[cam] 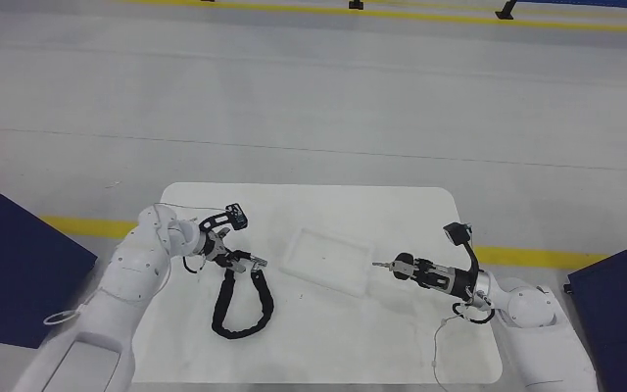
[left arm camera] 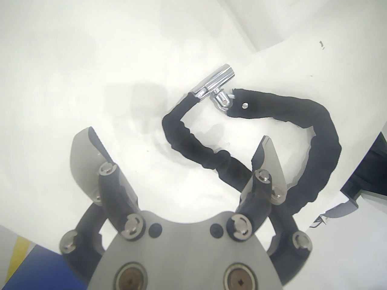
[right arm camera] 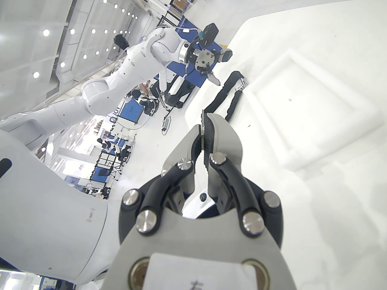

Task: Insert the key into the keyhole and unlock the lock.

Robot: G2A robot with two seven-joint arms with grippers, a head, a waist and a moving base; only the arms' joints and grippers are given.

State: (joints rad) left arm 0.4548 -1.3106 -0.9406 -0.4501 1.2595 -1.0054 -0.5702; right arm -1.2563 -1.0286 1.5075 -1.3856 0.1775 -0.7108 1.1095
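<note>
On the white table (cam: 392,343), toward my left side, I see the chain lock (cam: 240,306) lying in a loose loop, its black sleeve curling back toward the table's near edge. Its shiny metal head (left arm camera: 214,84) sits at the far end of the loop, flat on the surface, with both sleeve ends meeting there. I cannot make out the keyhole from any camera.

My left gripper (left arm camera: 178,152) hangs just above the loop beside that head, its jaws spread wide and holding nothing. One finger (left arm camera: 269,164) sits over a stretch of the chain; whether it touches the sleeve I cannot tell. From the top camera the left gripper (cam: 235,258) is just beside the head, on the side away from the tray.

A shallow white tray (cam: 328,257) lies between the two arms, near the middle of the table.

My right gripper (cam: 397,266) is on the other side of that tray, well apart from the lock. Its jaws are pinched together on the key (cam: 379,265), whose small metal tip sticks out toward the tray and the lock beyond it. From the right wrist camera the right gripper (right arm camera: 207,123) shows its pads pressed close, facing the chain lock (right arm camera: 222,95) across the table.
</note>
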